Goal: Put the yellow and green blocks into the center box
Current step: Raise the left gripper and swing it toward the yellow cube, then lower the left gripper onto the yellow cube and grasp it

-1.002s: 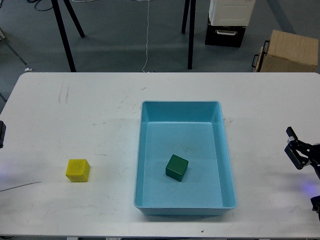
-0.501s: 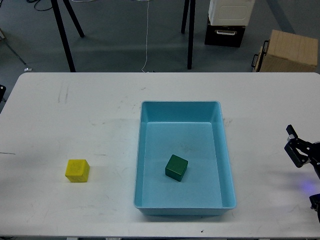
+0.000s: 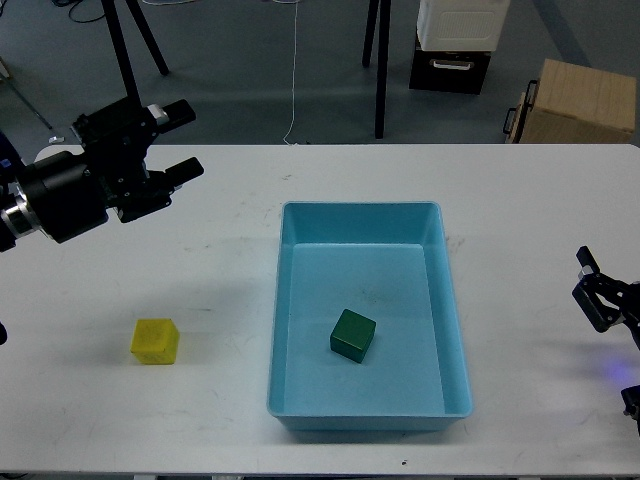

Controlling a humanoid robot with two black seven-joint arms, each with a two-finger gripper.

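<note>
Two blocks: one in the box, one out on the table.
Green block: small dark green cube (image 3: 354,335), resting on the floor of the box, a little toward 7 o'clock from the box's middle, clear of all four walls, turned slightly askew to them.
Yellow block: small yellow cube (image 3: 156,341), sitting on the bare table at 9 o'clock from the box, well apart from its left wall.
Box: light blue rectangular plastic tray (image 3: 279,330), open-topped, long axis running 12 to 6 o'clock, near the table's middle.
Table: white flat tabletop (image 3: 200,250) with faint scuff marks toward 10 o'clock.
Left gripper: black two-finger tool (image 3: 180,142) on a thick black arm entering from the left edge, held above the table at 10 o'clock from the box and at roughly 12 o'clock from the yellow cube, well apart from it; fingers spread with a clear gap, nothing between them.
Right gripper: black tool (image 3: 590,285) at the right edge, 3 o'clock from the box, near the table surface; seen small and dark, cannot tell how far it is parted; nothing seen in its grasp.
Background: tan wooden cabinet (image 3: 578,102) on the grey floor past the table at 1 o'clock.
</note>
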